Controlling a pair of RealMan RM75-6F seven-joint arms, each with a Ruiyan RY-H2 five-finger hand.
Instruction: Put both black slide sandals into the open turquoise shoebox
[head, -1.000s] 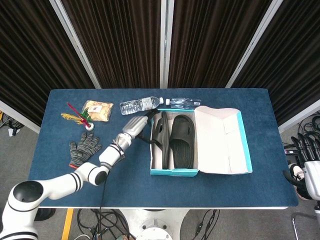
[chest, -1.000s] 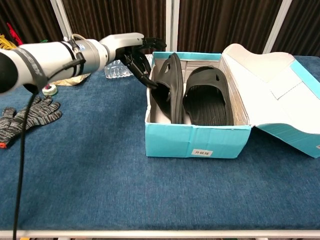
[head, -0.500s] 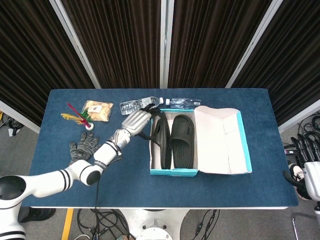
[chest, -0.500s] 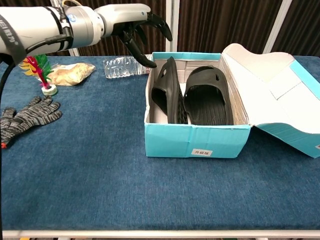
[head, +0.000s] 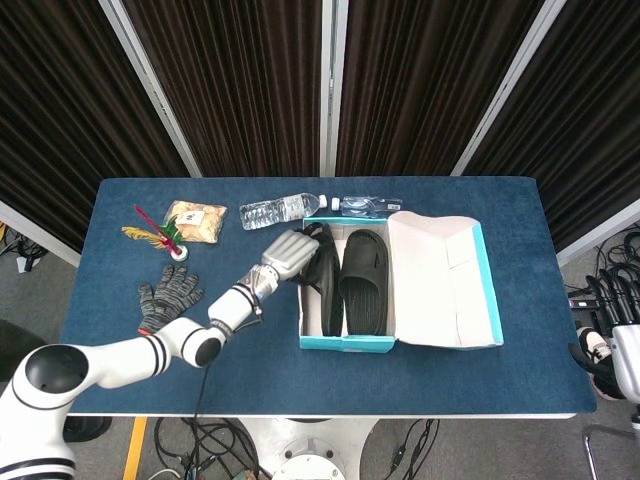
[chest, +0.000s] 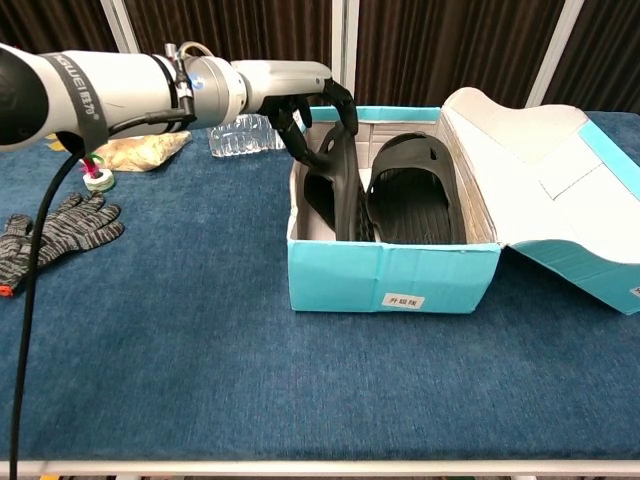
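Blue cloth covers the surface (chest: 200, 360) in front of you, and the nearest thing on it is the turquoise shoebox (chest: 392, 278), sitting at about 1 o'clock from your chest camera with its small white label facing you. Both black slide sandals are already inside it. The right sandal (chest: 415, 200) lies flat, sole down, in the box's right half. The left sandal (chest: 335, 185) stands on its edge against the box's left wall, not lying flat.

Your left hand (chest: 300, 95) is over that tilted sandal at about 11 o'clock, fingers curved down around its upper rim. You can see the fingers (chest: 345, 110) touching the sandal's top edge, but the frames do not settle whether they actually grip it or only rest on it. From the head camera the same hand (head: 288, 250) sits at the box's left wall. Your right hand is outside the chest view but shows at the far right edge of the head view.

The box's lid (chest: 555, 160) is folded open to the right, toward 2 o'clock.

Further left, at 9 o'clock, a grey knit glove (chest: 55, 235) lies flat. Beyond it sit a shuttlecock with coloured feathers (head: 160, 232) and a snack packet (head: 196, 220). Farthest back, two clear water bottles (head: 282, 209) (head: 368, 206) lie on their sides just behind the box.
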